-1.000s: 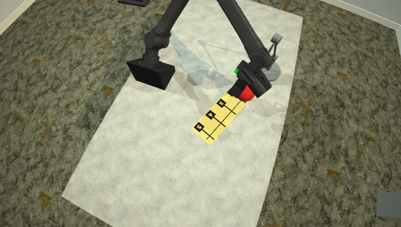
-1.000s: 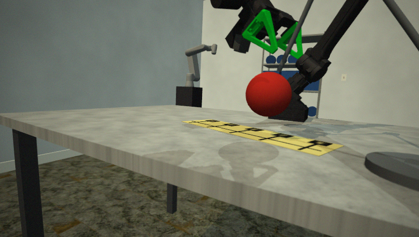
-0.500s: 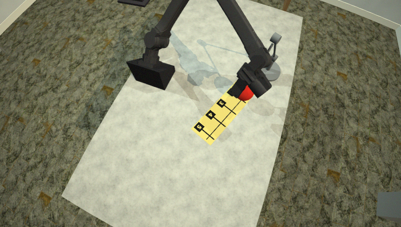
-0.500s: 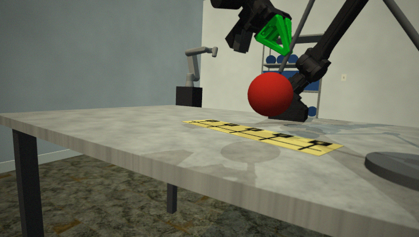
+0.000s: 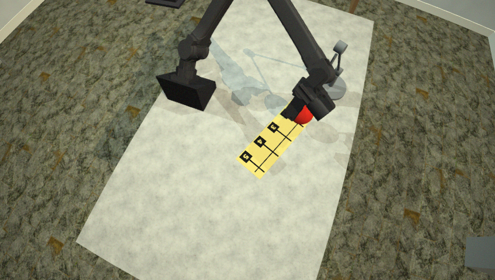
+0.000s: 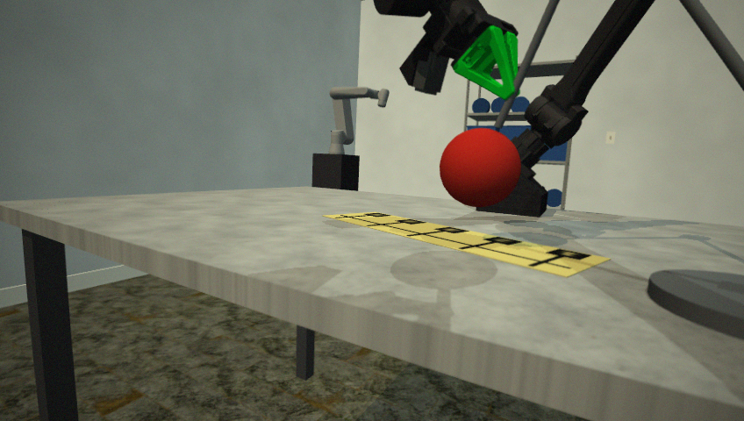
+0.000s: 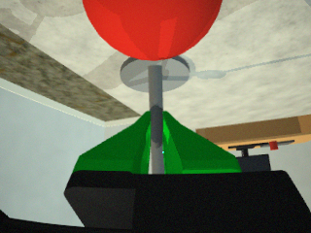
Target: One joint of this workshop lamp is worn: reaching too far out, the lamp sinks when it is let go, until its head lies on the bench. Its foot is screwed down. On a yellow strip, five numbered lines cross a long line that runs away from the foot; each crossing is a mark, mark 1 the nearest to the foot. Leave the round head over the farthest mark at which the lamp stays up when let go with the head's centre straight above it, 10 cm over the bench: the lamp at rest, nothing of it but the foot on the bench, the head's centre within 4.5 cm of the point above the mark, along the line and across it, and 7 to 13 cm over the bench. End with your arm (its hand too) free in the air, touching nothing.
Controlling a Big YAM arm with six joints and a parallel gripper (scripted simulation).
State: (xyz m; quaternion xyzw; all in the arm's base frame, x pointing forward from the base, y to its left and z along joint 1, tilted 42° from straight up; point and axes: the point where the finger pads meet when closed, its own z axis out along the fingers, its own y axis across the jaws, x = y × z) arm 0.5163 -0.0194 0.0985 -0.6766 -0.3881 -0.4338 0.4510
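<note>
The lamp's round red head (image 6: 480, 167) hangs clear above the bench, over the near-foot end of the yellow strip (image 5: 269, 147). In the top view the head (image 5: 302, 116) sits past line 3, and the lines nearer the foot are hidden under my gripper. My gripper (image 6: 493, 67) with green fingers is shut on the lamp's thin grey rod (image 7: 155, 123) just above the head (image 7: 152, 7). The lamp's grey round foot (image 6: 699, 300) rests on the bench at the right; it also shows in the top view (image 5: 335, 88).
My arm's black base (image 5: 185, 90) stands on the bench to the left of the strip. The lamp's upper arm and grey joint block (image 5: 339, 48) rise behind the foot. A second grey robot (image 6: 344, 119) and shelves stand in the background.
</note>
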